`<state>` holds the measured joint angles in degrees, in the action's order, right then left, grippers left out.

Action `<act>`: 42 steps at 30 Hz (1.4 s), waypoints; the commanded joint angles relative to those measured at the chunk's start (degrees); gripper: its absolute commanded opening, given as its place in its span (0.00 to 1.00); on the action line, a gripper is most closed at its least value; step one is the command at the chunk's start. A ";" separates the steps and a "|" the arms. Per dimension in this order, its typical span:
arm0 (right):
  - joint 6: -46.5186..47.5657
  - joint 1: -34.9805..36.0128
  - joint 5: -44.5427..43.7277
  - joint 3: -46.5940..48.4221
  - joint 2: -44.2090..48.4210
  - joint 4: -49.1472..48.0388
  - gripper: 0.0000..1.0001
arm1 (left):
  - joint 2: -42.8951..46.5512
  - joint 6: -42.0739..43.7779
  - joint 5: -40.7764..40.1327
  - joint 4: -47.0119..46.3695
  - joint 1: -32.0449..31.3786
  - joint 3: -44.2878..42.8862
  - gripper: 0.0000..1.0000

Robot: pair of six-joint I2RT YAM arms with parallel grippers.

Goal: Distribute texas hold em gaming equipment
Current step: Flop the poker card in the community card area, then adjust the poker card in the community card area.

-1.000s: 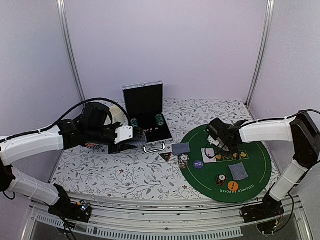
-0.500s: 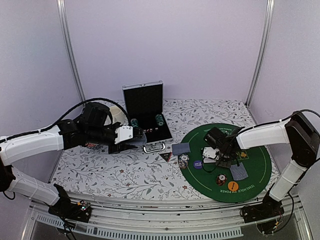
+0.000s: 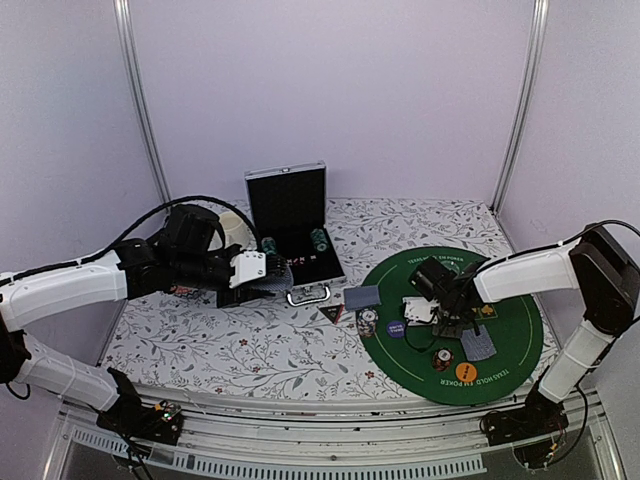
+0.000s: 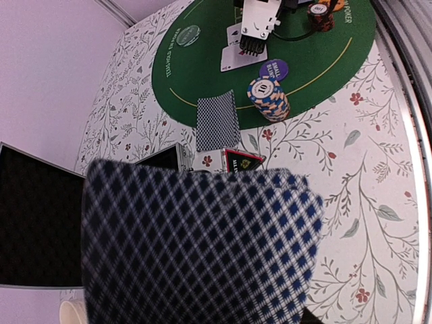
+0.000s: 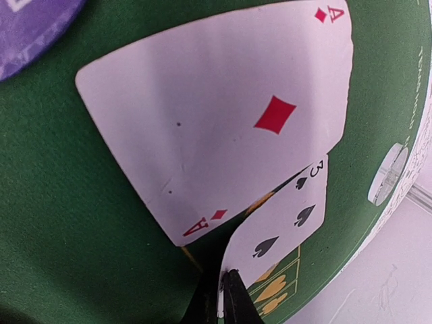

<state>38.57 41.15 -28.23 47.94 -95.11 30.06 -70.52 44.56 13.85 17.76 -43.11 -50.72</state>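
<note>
Left pincer (image 3: 265, 280) grasps fanned cards (image 4: 196, 250); right pincer (image 5: 223, 300) pinches the three of spades (image 5: 283, 223), ace of diamonds (image 5: 223, 121) at its eleven o'clock.

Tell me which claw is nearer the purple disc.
Right. Right claw hovers close to the purple disc over the green mat; left claw holds cards off the mat.

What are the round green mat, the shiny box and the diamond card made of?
The round green mat looks like felt: flat, matte, printed lettering. The open silver-edged case seems metal-framed, with dull black lining. The white ace-of-diamonds card looks like thin coated paper or plastic; which, I can't tell.
</note>
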 commanded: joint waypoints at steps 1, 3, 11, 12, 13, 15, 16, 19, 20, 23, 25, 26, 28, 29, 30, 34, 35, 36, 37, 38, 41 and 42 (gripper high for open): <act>3.00 0.36 -0.05 -1.08 1.75 -1.74 0.09 | 0.21 0.09 0.00 -1.04 -0.56 -0.17 0.41; 3.41 0.34 -0.86 -1.00 1.92 -1.52 0.14 | 0.36 0.09 -0.02 -1.06 -0.58 -0.17 0.41; 2.16 0.47 -0.36 1.36 5.21 4.03 0.44 | 0.30 0.09 -0.13 -1.01 -0.58 -0.19 0.41; 1.92 0.48 0.54 1.86 6.22 4.62 0.46 | 0.30 0.09 -0.14 -0.97 -0.61 -0.17 0.41; 1.59 0.43 1.84 2.41 7.30 5.21 0.48 | 0.30 0.09 -0.14 -0.94 -0.50 -0.17 0.41; 0.40 0.43 5.07 3.76 10.07 5.27 0.50 | 0.30 0.10 -0.05 -1.02 -0.53 -0.17 0.41; -0.24 0.43 7.10 4.62 11.81 4.91 0.51 | 0.30 0.14 -0.05 -1.03 -0.59 -0.17 0.41; -6.02 -1.89 13.09 8.11 15.90 2.99 0.56 | 0.22 0.13 -0.05 -0.98 -0.55 -0.17 0.41; -9.93 -4.02 15.99 10.19 16.79 2.50 0.59 | 0.22 0.10 -0.10 -0.93 -0.58 -0.17 0.41; -27.39 -15.13 23.63 13.18 17.36 2.72 0.64 | 0.21 0.14 -0.13 -0.94 -0.52 -0.25 0.41; -39.27 -22.26 30.25 12.28 16.82 3.36 0.64 | 0.29 0.09 -0.06 -0.93 -0.55 -0.25 0.41; -43.14 -24.77 32.49 11.29 16.17 3.33 0.64 | 0.30 0.08 0.01 -1.03 -0.50 -0.29 0.41; -49.94 -26.61 34.28 9.04 13.79 3.53 0.64 | 0.21 0.00 0.04 -0.98 -0.51 -0.26 0.41; -51.19 -26.72 34.74 8.08 12.15 3.55 0.64 | 0.25 0.00 0.04 -0.91 -0.62 -0.26 0.41; -52.49 -26.71 35.51 7.19 10.32 3.47 0.64 | 0.29 0.01 0.05 -0.86 -0.65 -0.26 0.41; -55.36 -27.21 36.73 4.83 3.03 1.26 0.60 | 0.72 0.00 0.02 -0.87 -0.53 -0.18 0.41; -55.60 -27.47 37.17 4.43 1.38 0.26 0.58 | 0.73 0.00 0.10 -0.88 -0.55 -0.17 0.41; -55.85 -27.59 38.33 4.40 -0.54 -0.28 0.56 | 0.67 0.01 0.25 -0.88 -0.63 -0.17 0.41; -56.03 -27.61 40.01 4.63 -2.90 -1.12 0.54 | 0.62 0.01 0.29 -0.88 -0.63 -0.24 0.41; -55.92 -27.60 41.64 4.77 -3.77 -1.36 0.52 | 0.57 -0.04 0.31 -0.87 -0.60 -0.25 0.41; -56.24 -26.89 41.32 5.05 -6.00 -1.69 0.46 | 0.77 0.01 0.24 -0.71 -0.61 -0.27 0.41; -56.60 -26.28 40.69 5.09 -6.17 -1.68 0.45 | 0.94 0.01 0.28 -0.63 -0.59 -0.26 0.42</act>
<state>-14.98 13.61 9.74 54.04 -97.76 28.97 -70.52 44.56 13.65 17.82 -43.13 -50.72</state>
